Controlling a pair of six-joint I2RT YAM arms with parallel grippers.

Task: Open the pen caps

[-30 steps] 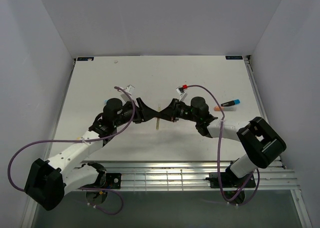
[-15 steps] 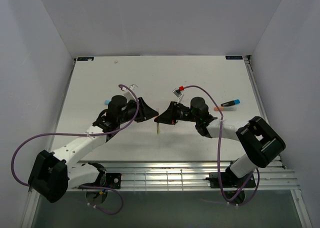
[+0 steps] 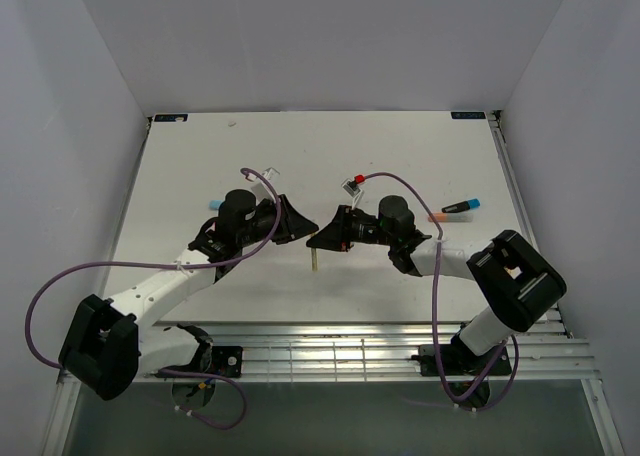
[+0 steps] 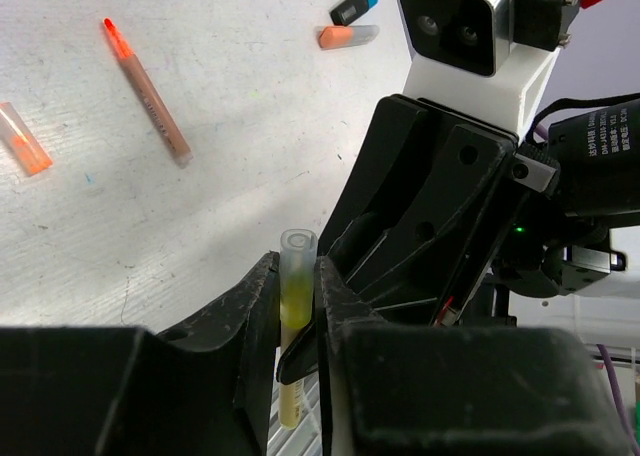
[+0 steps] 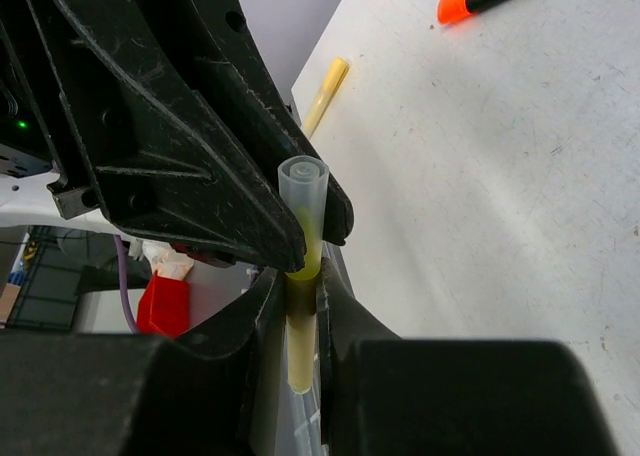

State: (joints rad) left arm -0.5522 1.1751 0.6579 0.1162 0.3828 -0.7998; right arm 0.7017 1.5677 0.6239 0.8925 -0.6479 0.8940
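Station: white surface (image 3: 400, 146), both arms meeting at its middle.

Left fingers (image 4: 255, 306): clenched. They press on both sides of the pale pen cap (image 4: 298, 261), whose clear open end stands up just past them.

Right fingers (image 5: 335, 306): clenched on the yellow pen (image 5: 300, 336), gripping its barrel just below the cap. The two sets of fingers face each other, nearly touching, with the pen held upright between them, off the surface.

Cap condition: seated on the pen; the yellow tip shows through its translucent wall.

Other items on the surface:
- An uncapped orange marker (image 4: 145, 91) lies to the far side, with a clear cap showing orange inside (image 4: 22, 138) beside it, apart from it.
- To the right, well apart from the fingers, an orange cap (image 3: 437, 217) lies just beside a black piece with a blue end (image 3: 462, 206).
- A small blue cap (image 3: 214, 203) sits on the left, close to the left arm.
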